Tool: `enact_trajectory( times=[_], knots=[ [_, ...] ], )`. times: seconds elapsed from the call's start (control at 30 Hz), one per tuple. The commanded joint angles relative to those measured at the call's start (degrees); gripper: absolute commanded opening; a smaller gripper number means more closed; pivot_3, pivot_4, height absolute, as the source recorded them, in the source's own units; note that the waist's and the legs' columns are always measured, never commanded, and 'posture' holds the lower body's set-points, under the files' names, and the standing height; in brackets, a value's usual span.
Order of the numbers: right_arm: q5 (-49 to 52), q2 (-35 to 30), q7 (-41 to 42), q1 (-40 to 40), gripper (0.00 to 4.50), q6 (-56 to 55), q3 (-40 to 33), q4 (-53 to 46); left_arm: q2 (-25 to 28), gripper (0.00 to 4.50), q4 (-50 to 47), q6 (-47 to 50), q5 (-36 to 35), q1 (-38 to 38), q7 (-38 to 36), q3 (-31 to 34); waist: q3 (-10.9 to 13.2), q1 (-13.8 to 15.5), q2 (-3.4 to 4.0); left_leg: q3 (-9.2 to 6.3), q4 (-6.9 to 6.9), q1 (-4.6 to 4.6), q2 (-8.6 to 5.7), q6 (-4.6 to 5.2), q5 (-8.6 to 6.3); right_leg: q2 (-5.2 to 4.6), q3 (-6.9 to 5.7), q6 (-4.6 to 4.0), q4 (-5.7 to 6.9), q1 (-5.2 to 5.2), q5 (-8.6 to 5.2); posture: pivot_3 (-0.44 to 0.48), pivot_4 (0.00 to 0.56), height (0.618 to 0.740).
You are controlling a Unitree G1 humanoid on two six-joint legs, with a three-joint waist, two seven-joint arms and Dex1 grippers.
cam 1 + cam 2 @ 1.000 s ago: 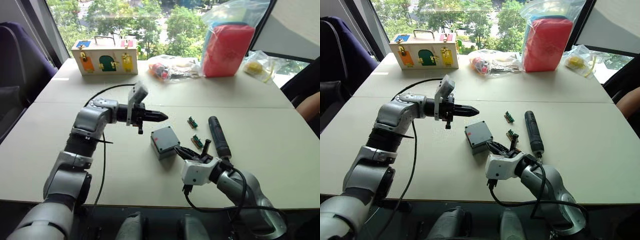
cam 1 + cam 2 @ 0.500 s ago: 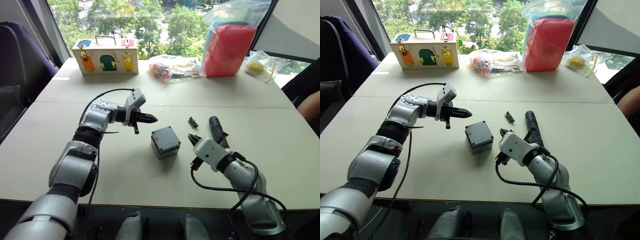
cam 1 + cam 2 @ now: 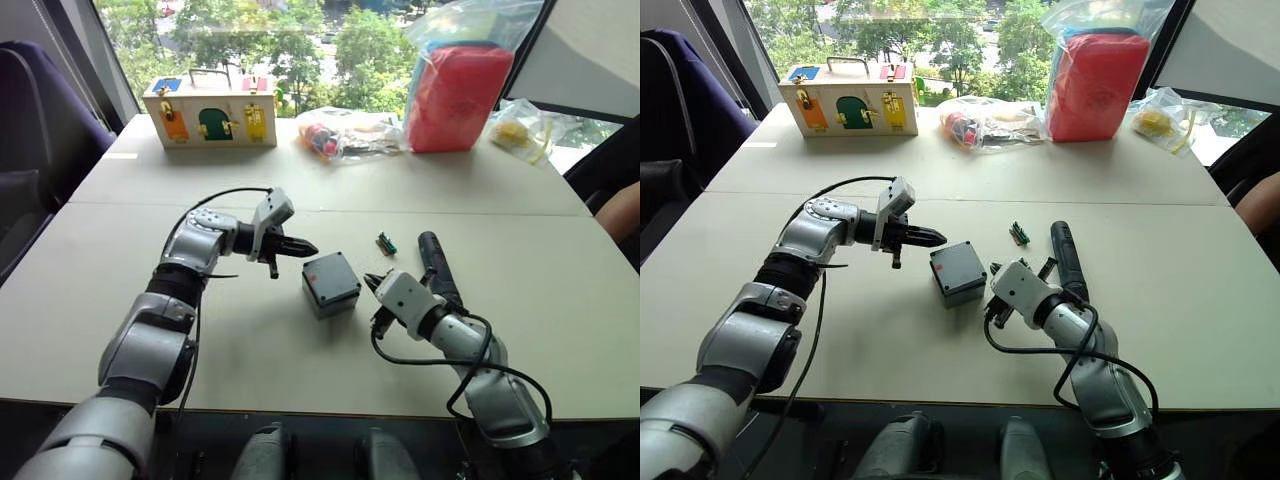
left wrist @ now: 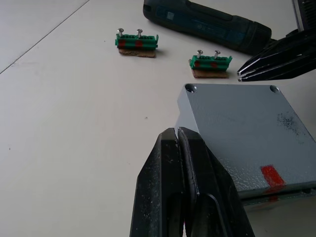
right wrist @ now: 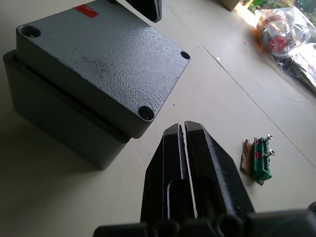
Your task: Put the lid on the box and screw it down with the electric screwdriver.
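The lid (image 5: pixel 101 59) already sits on the box (image 3: pixel 331 284), which stands on the worktop (image 3: pixel 300 370) about midway between its left and right edges and closer to the near edge than to the far one. In the right wrist view the lid looks slightly skewed on the body, one corner overhanging, with empty screw holes at the corners and a red mark near one edge.

The left tool (image 3: pixel 306 244) hovers just beside the box on its far-left side, fingers pressed together and holding nothing. The right tool (image 3: pixel 372 283) is just beside the box's right side, also closed and empty.

The electric screwdriver (image 3: pixel 438 268) lies untouched on the worktop to the right of the box, beyond the right tool. Two small green terminal pieces carrying screws lie near it: one (image 4: pixel 138 42) further toward the far edge, the other (image 4: pixel 210 63) between the box and the screwdriver.

Placing the lid appears done or nearly so; both closed tools flanking the box suggest it is being nudged square. Next, I judge, the lid must be lined up with the body so the holes match, then the right tool has to open and take the screwdriver, while the left steadies the box. Whether screws are already in the holes cannot be told; they look empty.
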Motion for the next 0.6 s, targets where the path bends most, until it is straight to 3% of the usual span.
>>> enact_trajectory(
  times=[0.03,0.6],
  knots=[
    [0.6,-1.3,0.1,0.1,0.05,-1.6,0.9,-1.6,0.6,0.0,-3.2,0.9,-0.4,0.0,-0.1,1.1,0.0,0.0,0.0,0.0,0.0,0.0,0.0,0.0,0.0,0.0,0.0,0.0,0.0,0.0,0.0,0.0,0.15,0.74],
    [1.2,-2.5,-0.7,0.0,0.05,-1.2,1.4,-1.5,1.5,0.0,-7.1,2.5,0.5,2.0,-1.7,-0.5,0.0,0.0,0.0,0.0,0.01,0.0,0.0,0.0,0.0,0.01,0.0,0.0,0.0,0.0,0.0,0.0,0.15,0.74]
  ],
)
